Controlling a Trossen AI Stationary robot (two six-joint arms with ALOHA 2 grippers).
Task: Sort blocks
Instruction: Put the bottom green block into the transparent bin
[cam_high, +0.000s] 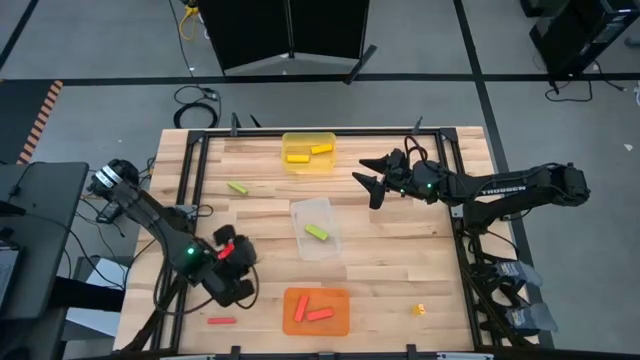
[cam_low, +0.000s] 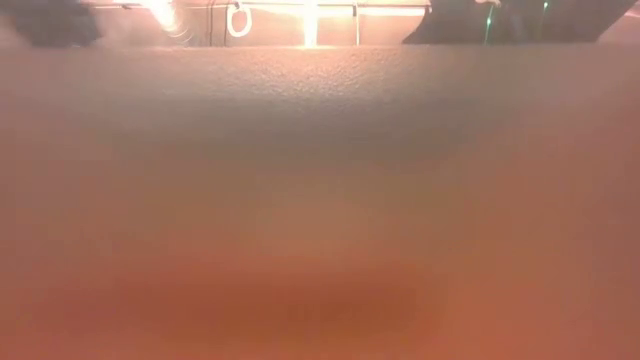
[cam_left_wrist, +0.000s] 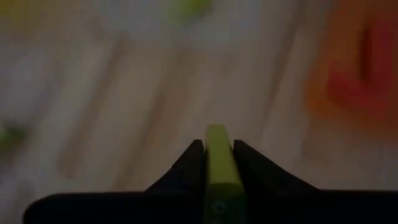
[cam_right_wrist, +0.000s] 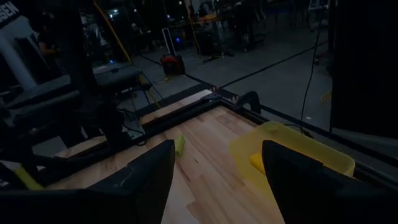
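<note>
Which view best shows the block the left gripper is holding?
The left wrist view: a lime green block sits clamped between the left gripper fingers. The high view hides it behind the gripper; the low and right wrist views miss it.

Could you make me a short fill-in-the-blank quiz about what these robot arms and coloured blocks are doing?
1. The left gripper is shut on a ___ block.
2. The orange tray holds two ___ blocks.
3. The right gripper, beside the yellow tray, is ___.

Missing words: green; red; open
</note>
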